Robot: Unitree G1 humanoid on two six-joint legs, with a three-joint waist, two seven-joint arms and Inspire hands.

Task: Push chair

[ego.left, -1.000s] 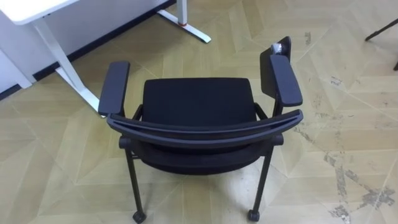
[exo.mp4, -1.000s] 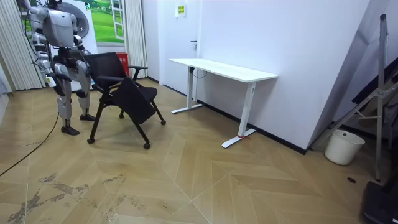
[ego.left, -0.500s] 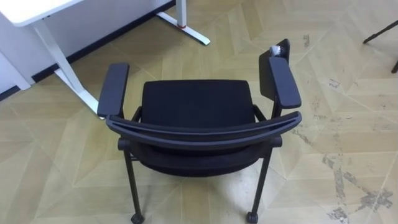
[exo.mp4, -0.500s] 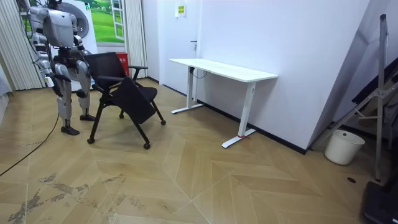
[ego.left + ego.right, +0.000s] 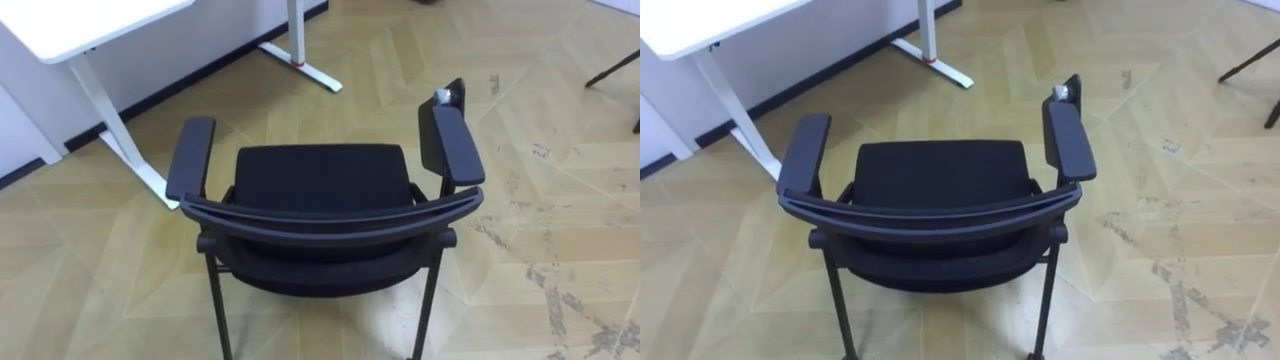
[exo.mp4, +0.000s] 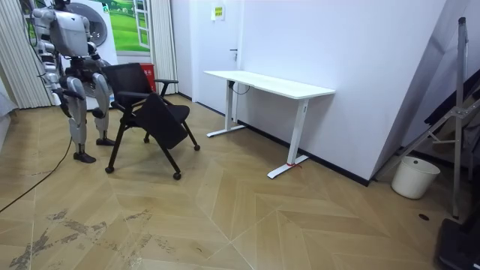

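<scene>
A black chair (image 5: 320,185) with two padded armrests and slim wheeled legs stands right in front of me, its curved backrest (image 5: 330,212) nearest and its seat facing away toward the desk. In the room view I stand upright close behind the chair (image 6: 146,105), at the room view's left. My right hand (image 6: 75,97) hangs at hip height just behind the backrest, apart from it. My left arm is on the far side of my body, next to the backrest.
A white desk (image 5: 85,20) on white legs (image 5: 130,150) stands ahead to the left, its foot bar (image 5: 305,65) on the parquet beyond the chair. In the room view a white bucket (image 6: 414,177) and a dark stand (image 6: 457,112) are far right. Open floor lies right of the chair.
The eye view has shifted a little, so the chair sits lower in the picture. In the room view the chair and I stand where we were.
</scene>
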